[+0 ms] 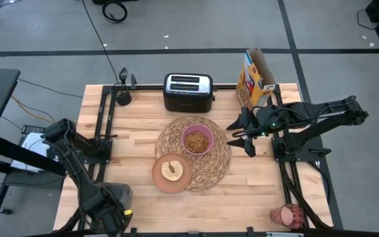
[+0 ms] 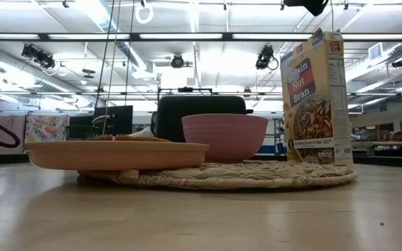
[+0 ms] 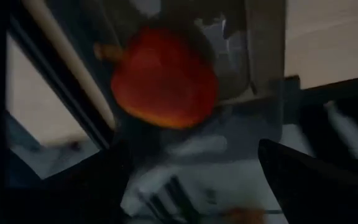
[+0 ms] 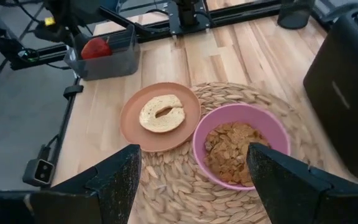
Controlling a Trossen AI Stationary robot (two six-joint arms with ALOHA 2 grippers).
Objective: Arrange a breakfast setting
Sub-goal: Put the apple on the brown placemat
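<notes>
Left gripper (image 1: 114, 214) hovers open over red apple (image 3: 163, 78)

Carrying everything: a pale butcher-block table (image 1: 137, 197), planks running lengthwise, black rails lying along its left and right edges. Lying near the middle: a round straw placemat (image 1: 212, 168), with a salmon-brown plate (image 1: 172, 172) overlapping its front-left rim. Standing at the back edge, centre: a black toaster (image 1: 188, 91), just behind the placemat. Standing at the back-right corner: a yellow cereal box (image 1: 255, 79), top flap open. Sitting at the back-left corner: a small black round base (image 1: 123, 98). Resting at the front-left corner: a clear bin (image 4: 107, 59). Sitting at the front-right corner: a pink tumbler (image 1: 287, 216), well apart from the placemat.
</notes>
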